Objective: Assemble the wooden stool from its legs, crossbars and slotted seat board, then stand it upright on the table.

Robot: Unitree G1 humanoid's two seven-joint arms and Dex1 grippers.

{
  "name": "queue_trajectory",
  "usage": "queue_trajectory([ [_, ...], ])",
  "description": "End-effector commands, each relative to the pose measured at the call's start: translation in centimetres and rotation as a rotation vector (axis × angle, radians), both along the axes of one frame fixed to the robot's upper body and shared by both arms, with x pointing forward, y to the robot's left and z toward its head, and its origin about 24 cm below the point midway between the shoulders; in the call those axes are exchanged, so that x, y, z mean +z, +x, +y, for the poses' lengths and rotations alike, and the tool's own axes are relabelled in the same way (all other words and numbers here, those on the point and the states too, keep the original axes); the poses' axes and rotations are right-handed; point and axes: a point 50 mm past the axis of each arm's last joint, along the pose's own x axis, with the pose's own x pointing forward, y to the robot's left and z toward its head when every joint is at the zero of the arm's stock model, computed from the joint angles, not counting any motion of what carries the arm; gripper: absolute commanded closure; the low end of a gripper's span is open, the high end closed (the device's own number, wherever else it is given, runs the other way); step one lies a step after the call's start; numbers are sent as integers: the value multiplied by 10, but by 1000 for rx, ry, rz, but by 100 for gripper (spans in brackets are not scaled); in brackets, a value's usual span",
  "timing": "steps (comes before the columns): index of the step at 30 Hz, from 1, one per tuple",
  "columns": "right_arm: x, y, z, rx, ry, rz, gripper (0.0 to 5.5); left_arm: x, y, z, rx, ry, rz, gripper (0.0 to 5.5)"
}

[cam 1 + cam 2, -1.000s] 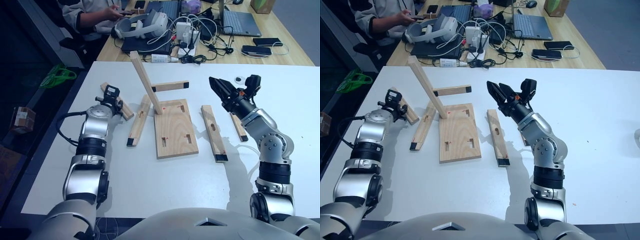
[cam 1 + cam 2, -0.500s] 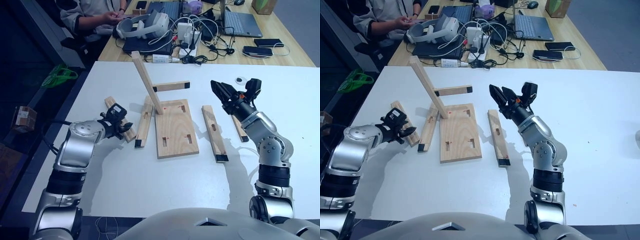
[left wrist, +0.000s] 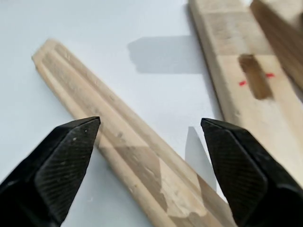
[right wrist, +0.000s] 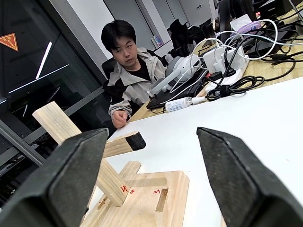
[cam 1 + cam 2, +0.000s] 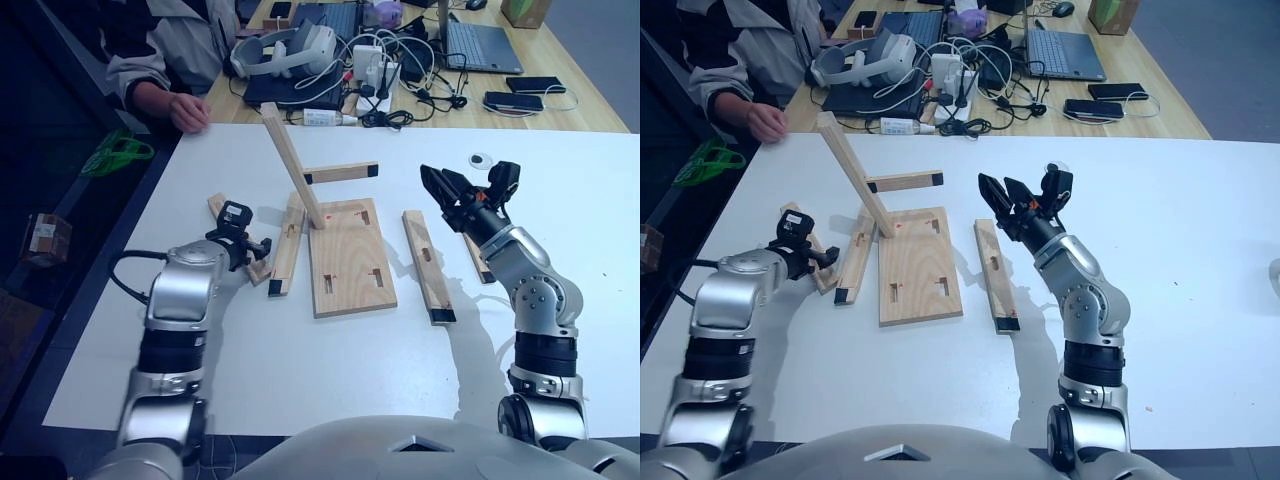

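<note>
Before me on the white table [image 5: 300,370], the slotted seat board [image 5: 352,268] lies flat, and I take it as the centre of my dial; from its 11 o'clock corner one leg [image 5: 290,160] stands in a slot and leans away toward 11 o'clock; a short bar with a black tip [image 5: 342,172] lies at 12 o'clock and meets that leaning leg partway up, though I cannot tell whether the two are joined.

At 9 o'clock, just beside the board's edge, a second leg [image 5: 284,245] lies flat with its slot facing up and its black foot toward me; at 3 o'clock a third leg [image 5: 428,266] lies the same way, a little apart from the board; farther out at 3 o'clock a thin crossbar [image 5: 482,268] shows from under my right forearm.

Farther out at 9 o'clock a grooved crossbar [image 5: 222,209] lies aslant on the table, its near end close to the second leg; my left gripper [image 5: 256,246] hangs low over it with its black fingers [image 3: 71,156] spread wide, one on each side of the bar and neither touching the wood in the wrist view.

My right gripper [image 5: 446,184] is raised above the table at 2 o'clock, pointing toward the leaning leg; its fingers [image 4: 236,184] are parted wide and hold nothing.
</note>
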Motion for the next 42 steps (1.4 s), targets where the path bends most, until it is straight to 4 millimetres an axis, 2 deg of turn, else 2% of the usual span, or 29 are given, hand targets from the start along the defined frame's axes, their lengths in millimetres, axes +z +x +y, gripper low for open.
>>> queue_trajectory([
  [1, -1, 0, -2, -9, -12, 0, 201, -3, -2, 3, 152, 40, -28, 157],
  [5, -2, -1, -2, -11, -15, 3, 201, -4, -5, -3, 191, 37, -36, 157],
  [8, -1, -1, -2, -11, -16, 1, 201, -15, -13, -8, 270, -95, 10, 157],
  [12, -2, -1, -2, -18, -15, 2, 201, -32, -23, 1, 403, -240, 67, 157],
  [16, -2, -1, -2, -22, -15, 4, 201, -36, -26, 4, 415, -237, 80, 157],
  [22, -4, -1, -2, -30, -21, 7, 201, -35, -22, -4, 362, -275, 69, 157],
  [27, -4, 0, -3, -40, -24, 8, 201, -27, -18, -9, 327, -323, -6, 228],
  [35, -5, 1, -3, -54, -30, 12, 201, -31, -20, -3, 316, -291, -5, 332],
  [39, -5, 2, -5, -66, -33, 10, 201, -32, -21, 0, 267, -236, -15, 339],
  [42, -4, 4, -7, -71, -37, 6, 201, -15, -14, 18, 238, -103, -123, 340],
])
